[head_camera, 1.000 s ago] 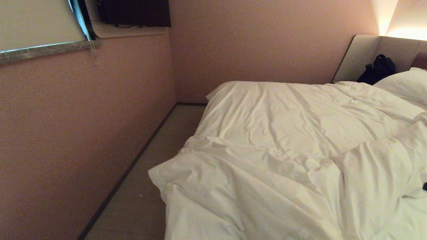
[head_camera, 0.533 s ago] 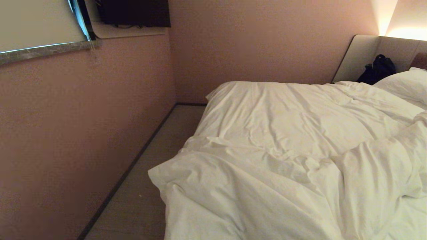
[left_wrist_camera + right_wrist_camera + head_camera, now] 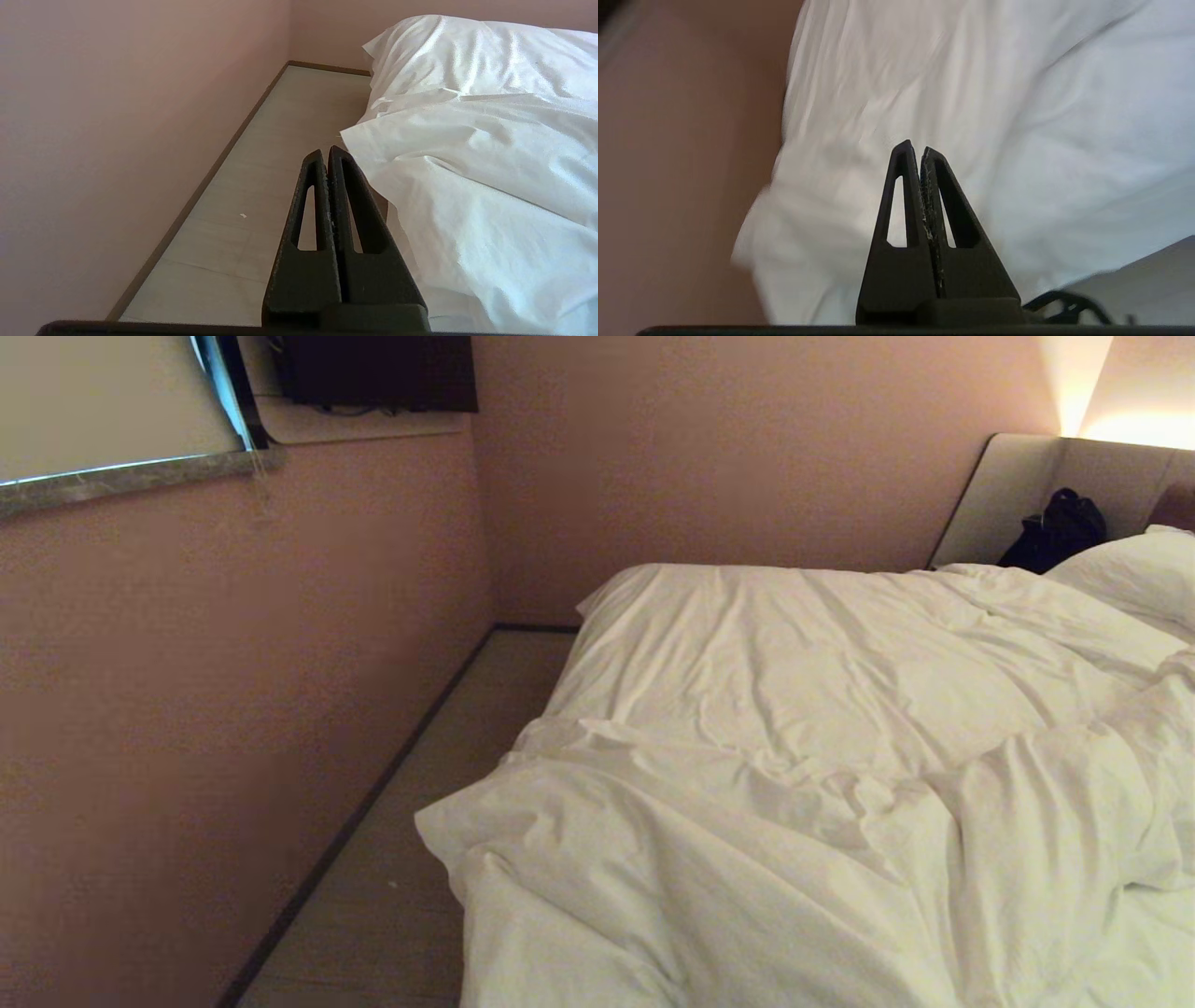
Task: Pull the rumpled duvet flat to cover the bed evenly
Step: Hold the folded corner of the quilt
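Observation:
The white duvet (image 3: 794, 709) lies rumpled over the bed, whose padded headboard (image 3: 1018, 485) stands at the far right. A thick fold is bunched along the near right side, and one corner hangs out over the floor at the near left. Neither gripper shows in the head view. My left gripper (image 3: 325, 151) is shut and empty, hanging over the floor just beside the duvet's (image 3: 490, 140) overhanging corner. My right gripper (image 3: 916, 148) is also shut with nothing in it, close over the duvet (image 3: 994, 116).
A pink wall (image 3: 233, 663) runs along the left, with a narrow strip of floor (image 3: 392, 859) between it and the bed. A pillow (image 3: 1130, 574) and a black bag (image 3: 1055, 532) sit by the headboard. A dark screen (image 3: 373, 369) hangs high on the wall.
A dark tip of the right gripper showed at the head view's right edge a second ago and is gone now. The duvet lies as before.

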You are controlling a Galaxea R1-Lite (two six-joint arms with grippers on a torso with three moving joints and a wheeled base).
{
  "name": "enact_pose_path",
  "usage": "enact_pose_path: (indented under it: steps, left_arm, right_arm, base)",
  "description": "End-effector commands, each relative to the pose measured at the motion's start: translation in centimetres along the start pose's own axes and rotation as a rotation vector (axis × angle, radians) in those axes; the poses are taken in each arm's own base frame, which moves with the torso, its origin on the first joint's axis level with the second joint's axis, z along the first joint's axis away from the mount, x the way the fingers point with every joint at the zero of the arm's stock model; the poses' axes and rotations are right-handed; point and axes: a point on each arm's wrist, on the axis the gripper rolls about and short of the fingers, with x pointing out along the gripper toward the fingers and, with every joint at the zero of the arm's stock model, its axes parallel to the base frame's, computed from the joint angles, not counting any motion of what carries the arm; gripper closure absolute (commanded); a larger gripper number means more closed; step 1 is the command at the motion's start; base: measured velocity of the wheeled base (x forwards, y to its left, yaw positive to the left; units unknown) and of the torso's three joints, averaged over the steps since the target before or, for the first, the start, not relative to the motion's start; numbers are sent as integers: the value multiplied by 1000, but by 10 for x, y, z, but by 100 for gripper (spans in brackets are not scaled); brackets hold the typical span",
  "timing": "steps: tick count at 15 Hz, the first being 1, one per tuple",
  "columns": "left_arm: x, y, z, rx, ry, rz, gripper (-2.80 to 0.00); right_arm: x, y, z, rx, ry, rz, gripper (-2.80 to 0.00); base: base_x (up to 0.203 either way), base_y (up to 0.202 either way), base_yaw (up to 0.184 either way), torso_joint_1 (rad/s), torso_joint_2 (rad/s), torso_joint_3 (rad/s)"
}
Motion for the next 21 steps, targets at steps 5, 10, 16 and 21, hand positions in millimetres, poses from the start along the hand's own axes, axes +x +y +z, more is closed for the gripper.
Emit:
enact_pose_path:
  steps: [5, 10, 16, 21]
  left_arm:
    - [0, 0, 0, -1, 0, 1, 0]
    - [0, 0, 0, -3, 0, 1, 0]
    - [0, 0, 0, -3, 0, 1, 0]
    - [0, 0, 0, -3, 0, 1, 0]
  right_arm:
    - [-40, -10, -30, -116, -197, -50, 0]
    - [-58, -37, -61, -251, -275, 70, 0]
    - [-2, -39, -83, -412, -203, 63, 0]
    - [58, -45, -109, -574, -311, 77, 0]
  base:
    - [0, 0, 0, 0, 0, 0]
    - [0, 0, 0, 0, 0, 0]
    - [0, 0, 0, 0, 0, 0]
    - [0, 0, 0, 0, 0, 0]
